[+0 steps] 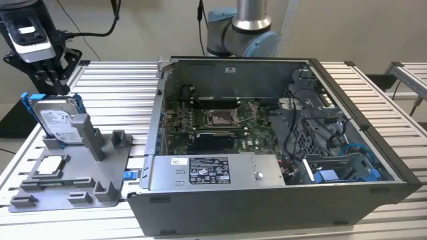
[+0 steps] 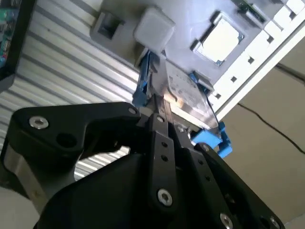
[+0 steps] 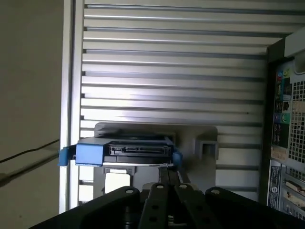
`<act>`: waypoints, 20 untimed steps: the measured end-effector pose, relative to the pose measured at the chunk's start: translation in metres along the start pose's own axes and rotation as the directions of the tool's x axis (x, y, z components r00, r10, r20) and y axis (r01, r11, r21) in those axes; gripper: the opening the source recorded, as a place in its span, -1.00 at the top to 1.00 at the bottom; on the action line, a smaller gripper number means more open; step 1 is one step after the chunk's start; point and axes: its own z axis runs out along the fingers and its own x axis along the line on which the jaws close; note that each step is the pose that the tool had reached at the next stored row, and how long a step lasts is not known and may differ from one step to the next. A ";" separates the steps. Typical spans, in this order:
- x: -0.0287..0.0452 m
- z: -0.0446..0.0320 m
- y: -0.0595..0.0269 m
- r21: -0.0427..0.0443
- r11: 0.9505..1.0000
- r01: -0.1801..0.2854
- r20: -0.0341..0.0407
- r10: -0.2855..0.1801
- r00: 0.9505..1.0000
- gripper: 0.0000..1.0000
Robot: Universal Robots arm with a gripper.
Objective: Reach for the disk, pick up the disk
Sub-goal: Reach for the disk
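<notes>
Gripper (image 1: 59, 89), pinched narrow, sits at top edge of upright disk (image 1: 57, 121), the exterior view's left; you can't see contact.

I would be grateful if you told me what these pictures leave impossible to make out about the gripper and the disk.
Contact: in the exterior view the gripper ends right by the top of the disk; touching or apart cannot be told.
Disk's lower right side: exterior view, hidden behind the grey holder.
Disk's near end: second wrist view, covered by the gripper's own black body.
</notes>
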 end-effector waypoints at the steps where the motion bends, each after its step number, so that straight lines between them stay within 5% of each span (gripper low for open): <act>1: 0.0045 0.0001 0.0001 0.000 1.000 0.000 0.000 0.000 1.000 1.00; 12: 0.0490 0.0011 0.0061 0.000 1.000 0.000 0.000 0.000 1.000 1.00; 20: 0.0558 0.0012 0.0037 0.000 1.000 0.004 0.000 -0.004 1.000 1.00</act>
